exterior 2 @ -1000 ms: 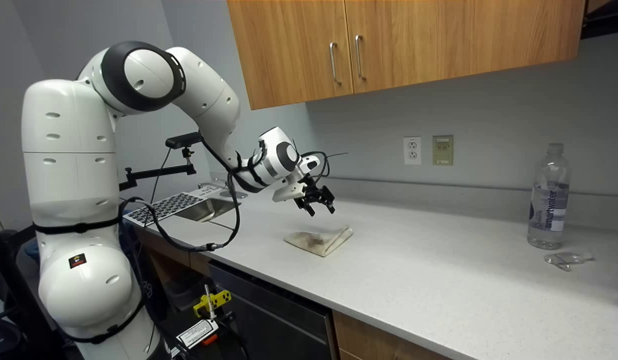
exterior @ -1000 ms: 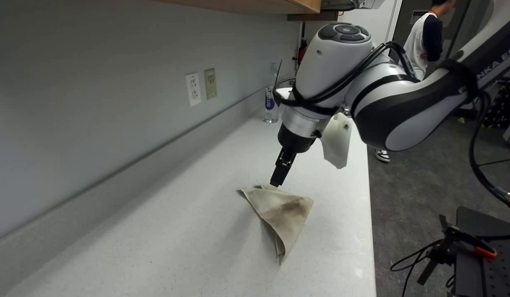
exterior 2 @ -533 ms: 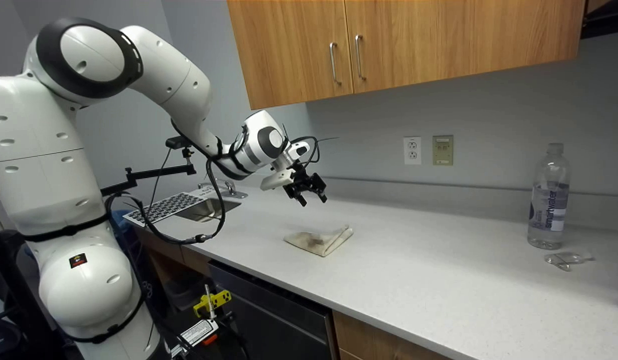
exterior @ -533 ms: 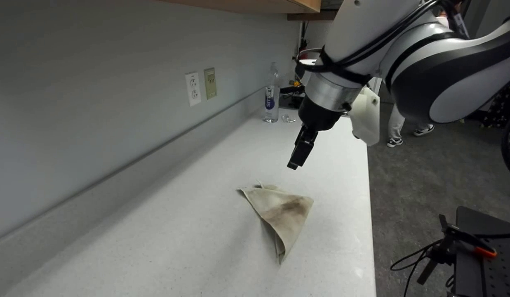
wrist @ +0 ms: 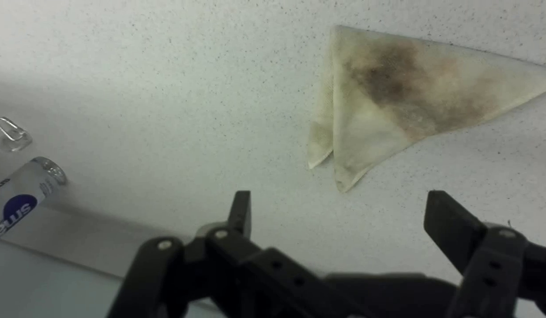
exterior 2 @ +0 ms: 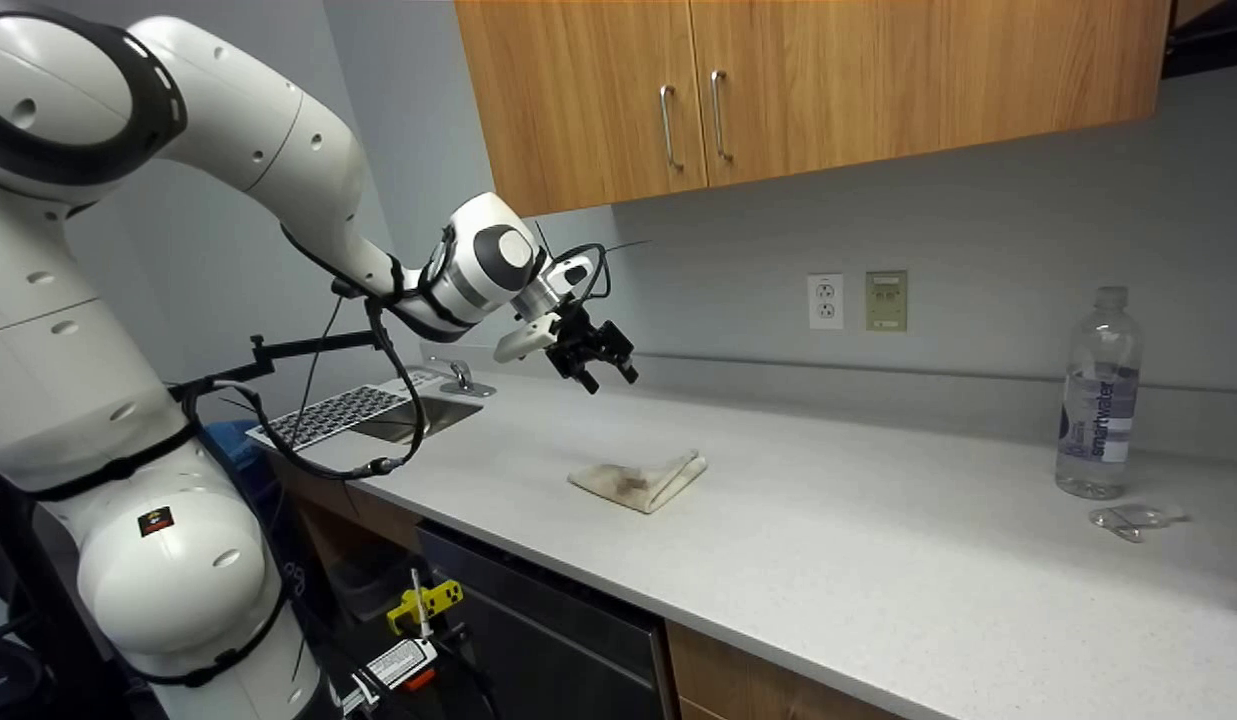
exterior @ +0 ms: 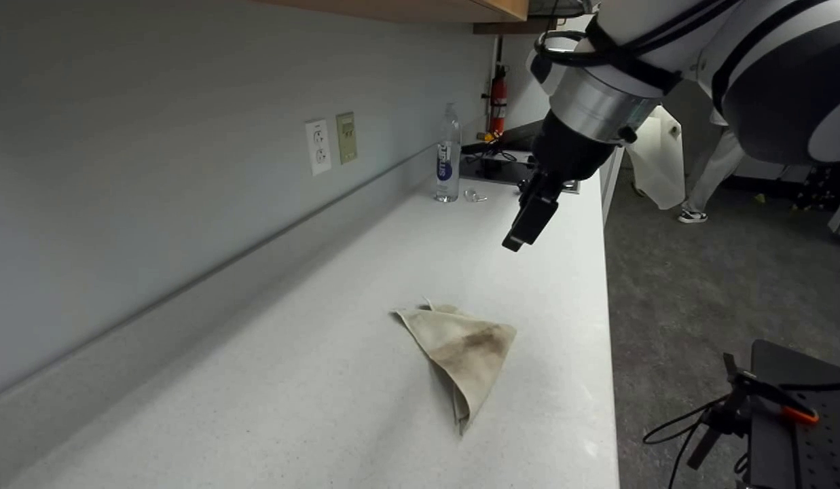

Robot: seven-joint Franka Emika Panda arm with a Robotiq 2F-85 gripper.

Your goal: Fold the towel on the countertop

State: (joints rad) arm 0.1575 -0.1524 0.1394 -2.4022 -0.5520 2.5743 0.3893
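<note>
The towel (exterior: 468, 353) lies folded over into a rough triangle on the countertop (exterior: 290, 414), its brown stain on top. A small under-layer pokes out beside the main fold of the towel (wrist: 401, 88) in the wrist view. In both exterior views my gripper (exterior 2: 610, 379) hangs in the air above the counter, well apart from the cloth. Its jaws stand wide with nothing between them, as the wrist view of the gripper (wrist: 337, 196) shows; a towel corner points toward that gap from farther below.
A water bottle (exterior 2: 1098, 400) stands near the wall, with a small clear plastic item (exterior 2: 1138, 518) beside it. A sink (exterior 2: 416, 418) and faucet (exterior 2: 461, 378) are at the far end of the counter. Wooden cabinets (exterior 2: 818, 90) hang overhead. The counter's front edge drops to the floor.
My gripper has risen and drawn back from above the towel toward the robot's base side, staying open throughout. The towel keeps its place and shape.
</note>
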